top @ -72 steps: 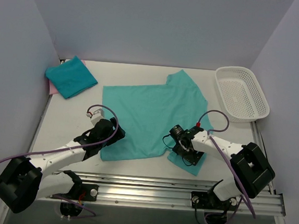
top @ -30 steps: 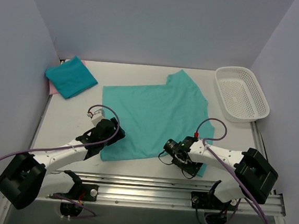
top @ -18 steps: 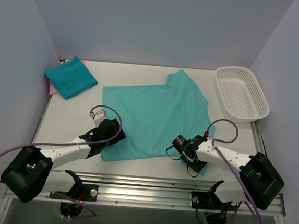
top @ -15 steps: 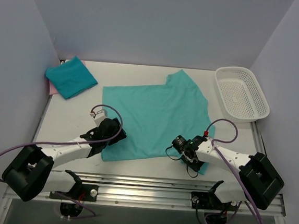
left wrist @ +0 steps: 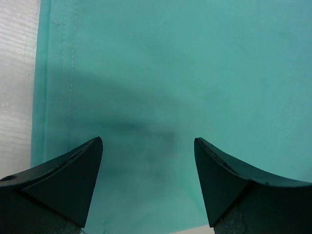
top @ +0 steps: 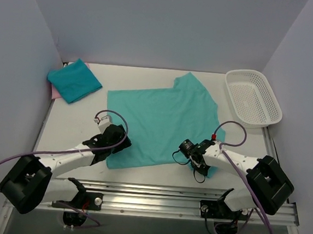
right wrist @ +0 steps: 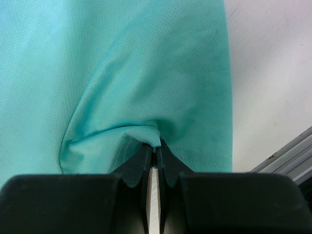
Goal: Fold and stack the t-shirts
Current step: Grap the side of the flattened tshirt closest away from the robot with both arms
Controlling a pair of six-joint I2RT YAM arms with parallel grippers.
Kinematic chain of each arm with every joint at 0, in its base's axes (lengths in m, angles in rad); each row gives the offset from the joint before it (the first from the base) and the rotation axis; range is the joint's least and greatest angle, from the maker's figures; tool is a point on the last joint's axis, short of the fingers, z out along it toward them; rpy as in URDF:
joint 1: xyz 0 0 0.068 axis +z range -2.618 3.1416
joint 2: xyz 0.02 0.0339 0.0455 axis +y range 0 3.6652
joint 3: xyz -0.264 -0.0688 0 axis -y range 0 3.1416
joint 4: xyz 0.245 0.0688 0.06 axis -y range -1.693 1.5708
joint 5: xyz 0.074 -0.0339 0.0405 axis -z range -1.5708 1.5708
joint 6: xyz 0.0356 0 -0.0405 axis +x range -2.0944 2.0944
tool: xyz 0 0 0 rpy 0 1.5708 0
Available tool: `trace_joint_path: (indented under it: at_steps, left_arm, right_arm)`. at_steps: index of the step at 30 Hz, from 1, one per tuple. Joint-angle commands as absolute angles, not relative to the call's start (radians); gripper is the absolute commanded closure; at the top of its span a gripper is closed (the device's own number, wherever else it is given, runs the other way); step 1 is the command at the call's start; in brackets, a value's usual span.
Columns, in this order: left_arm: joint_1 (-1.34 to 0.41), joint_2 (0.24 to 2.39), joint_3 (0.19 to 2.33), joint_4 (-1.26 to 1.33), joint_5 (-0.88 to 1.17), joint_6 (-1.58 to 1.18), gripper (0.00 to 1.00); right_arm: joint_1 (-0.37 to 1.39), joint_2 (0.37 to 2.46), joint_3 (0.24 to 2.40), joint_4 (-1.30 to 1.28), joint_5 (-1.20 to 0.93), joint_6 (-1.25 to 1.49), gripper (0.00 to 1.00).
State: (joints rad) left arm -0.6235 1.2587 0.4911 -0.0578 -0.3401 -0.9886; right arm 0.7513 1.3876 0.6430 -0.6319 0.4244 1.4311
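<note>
White table (top: 68, 125), lilac walls: nearest, the left gripper (left wrist: 147, 146) gapes over the left hem of the spread teal cloth t-shirt (top: 159, 120); the right gripper (right wrist: 155, 146) pinches its bunched right edge. Farther back, a folded bluer teal t-shirt (top: 74, 81) lies far left, a white plastic mesh basket (top: 247, 71) far right.

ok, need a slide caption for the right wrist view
Right gripper shut, pinching a bunched fold of the teal t-shirt near its hem, white table alongside.
</note>
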Motion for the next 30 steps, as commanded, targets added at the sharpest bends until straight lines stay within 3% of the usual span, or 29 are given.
trace_joint_path:
  at_steps: [1, 10, 18, 30]
  left_arm:
    - [-0.672, 1.138, 0.528, -0.216, -0.385, -1.020, 0.16]
    - [-0.781, 0.770, 0.568, -0.753, -0.413, -1.147, 0.18]
    - [-0.822, 0.586, 0.496, -0.913, -0.414, -1.297, 0.22]
    - [-0.900, 0.833, 0.479, -0.826, -0.405, -1.407, 0.22]
  right_arm:
    - [0.744, 1.378, 0.634, -0.666, 0.459, 1.422, 1.00]
    - [0.749, 1.361, 0.621, -0.604, 0.457, 1.373, 1.00]
    - [0.752, 1.356, 0.620, -0.555, 0.453, 1.336, 1.00]
    - [0.747, 1.273, 0.592, -0.549, 0.462, 1.322, 1.00]
